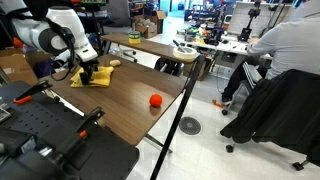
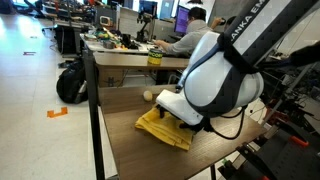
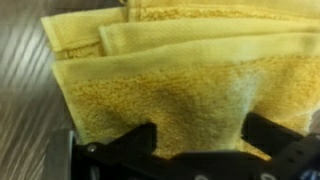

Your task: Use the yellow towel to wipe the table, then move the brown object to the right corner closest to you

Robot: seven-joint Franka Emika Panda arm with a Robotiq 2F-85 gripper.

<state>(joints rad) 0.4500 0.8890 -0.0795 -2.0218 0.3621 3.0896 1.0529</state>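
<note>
Yellow towel (image 3: pixel 170 85) lies folded on the table (image 1: pixel 130 95); pincer (image 3: pixel 195 145) seemingly open, its fingers straddling the cloth's edge.

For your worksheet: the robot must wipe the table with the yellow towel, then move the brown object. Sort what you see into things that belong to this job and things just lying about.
Belongs to the job:
yellow towel
brown object
table
gripper, at the towel

Just lying about:
red ball
black backpack
seated person
</note>
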